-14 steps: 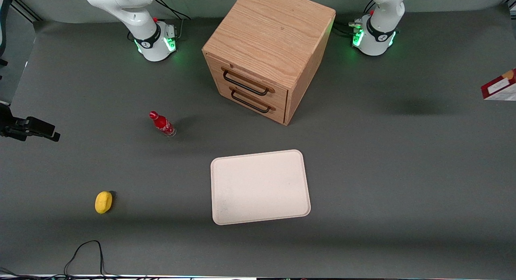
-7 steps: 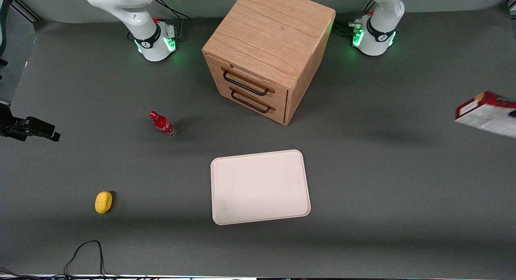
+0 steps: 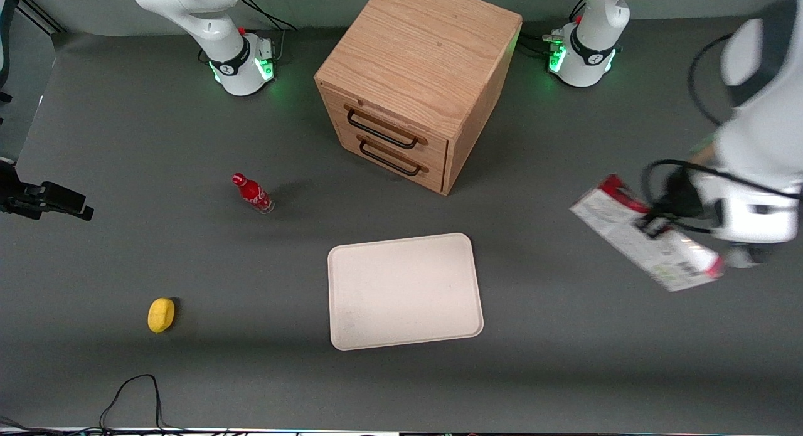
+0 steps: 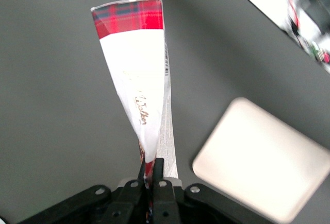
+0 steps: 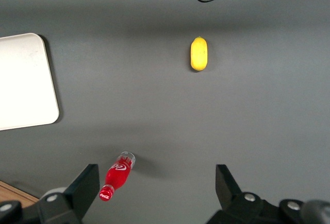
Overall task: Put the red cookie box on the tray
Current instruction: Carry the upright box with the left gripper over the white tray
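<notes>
Tray (image 3: 404,292) lies flat on the worktop, nearest the front camera, unoccupied. Red cookie box (image 3: 643,241) is airborne toward the working arm's end, well apart from tray, tilted. Pincer (image 4: 152,175) is clamped on the middle of the box's long side. Suggested: level the box over tray centre, lower fully, then release.
</notes>
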`<state>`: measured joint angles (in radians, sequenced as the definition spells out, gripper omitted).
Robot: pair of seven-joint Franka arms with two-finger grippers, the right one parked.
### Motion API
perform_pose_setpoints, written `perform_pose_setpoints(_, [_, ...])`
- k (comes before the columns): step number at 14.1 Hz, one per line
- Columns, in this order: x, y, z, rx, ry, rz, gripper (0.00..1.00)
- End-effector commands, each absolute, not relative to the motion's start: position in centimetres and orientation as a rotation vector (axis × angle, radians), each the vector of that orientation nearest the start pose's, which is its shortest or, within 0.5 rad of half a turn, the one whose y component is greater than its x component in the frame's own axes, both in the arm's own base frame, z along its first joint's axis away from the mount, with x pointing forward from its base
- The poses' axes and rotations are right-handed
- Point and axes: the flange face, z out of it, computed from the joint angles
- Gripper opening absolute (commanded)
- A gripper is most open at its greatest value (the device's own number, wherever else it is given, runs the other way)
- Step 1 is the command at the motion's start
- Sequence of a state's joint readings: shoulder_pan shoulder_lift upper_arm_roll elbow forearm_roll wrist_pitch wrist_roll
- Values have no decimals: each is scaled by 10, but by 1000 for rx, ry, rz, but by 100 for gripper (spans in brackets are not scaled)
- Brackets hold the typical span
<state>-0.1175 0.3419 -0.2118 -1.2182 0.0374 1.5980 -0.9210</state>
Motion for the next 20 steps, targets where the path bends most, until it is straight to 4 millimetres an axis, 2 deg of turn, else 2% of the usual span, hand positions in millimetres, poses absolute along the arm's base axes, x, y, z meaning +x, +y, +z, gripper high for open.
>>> perform_pose_setpoints(1, [622, -268, 582, -3123, -500, -20, 0])
perform_pose_setpoints(2, [615, -297, 577, -3147, -350, -17, 0])
perform_pose_setpoints(4, [602, -339, 574, -3168, -222, -16, 0])
perform_pose_setpoints(6, [585, -375, 572, -3185, -122, -33, 0])
perform_pose_setpoints(8, [572, -404, 562, -3180, -51, -29, 0])
perform_pose_setpoints(10, [584, -405, 539, -3175, -60, -17, 0])
perform_pose_setpoints(13, [626, -394, 477, -3177, -98, -46, 0])
perform_pose_setpoints(15, [644, -393, 430, -3167, -76, -37, 0])
perform_pose_setpoints(17, [656, -395, 384, -3160, -78, -46, 0])
perform_pose_setpoints(20, [656, -398, 336, -3141, -44, -22, 0])
